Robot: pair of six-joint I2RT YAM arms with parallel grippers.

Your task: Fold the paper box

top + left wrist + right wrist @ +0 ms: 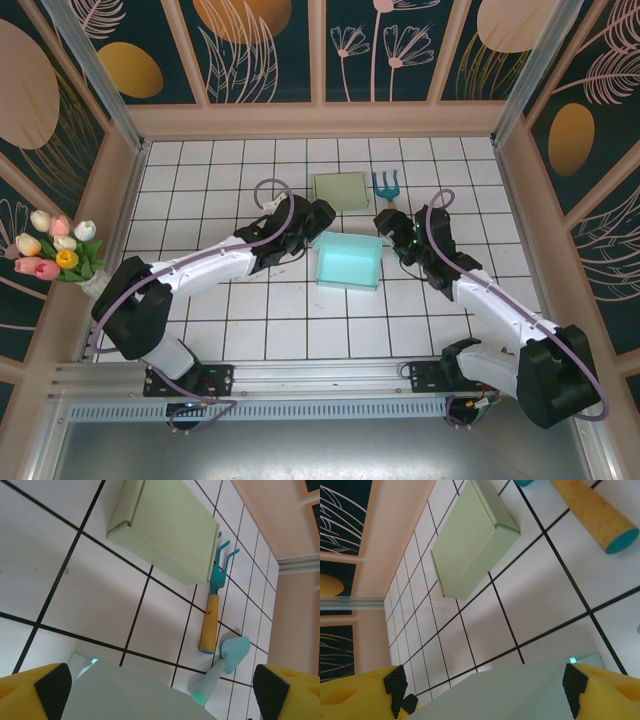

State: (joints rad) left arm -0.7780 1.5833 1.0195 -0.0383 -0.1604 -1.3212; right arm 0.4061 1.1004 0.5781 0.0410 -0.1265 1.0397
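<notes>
Top external view: the teal paper box (348, 262) sits open-topped on the table (200, 320), between the left jaws and right jaws. Both pairs are spread wide and grasp nothing; each wrist view shows its pair straddling a box edge. The likely hazard is uneven closing, which could crush a wall or skid the light box across the glossy white tiles toward the green box (340, 187) and toy fork (386, 184). Floral wall panels (250, 50) enclose the table.

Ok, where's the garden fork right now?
In the top view the garden fork lies toward the back, a little right of centre. It is just right of the green box and behind the teal box.
</notes>
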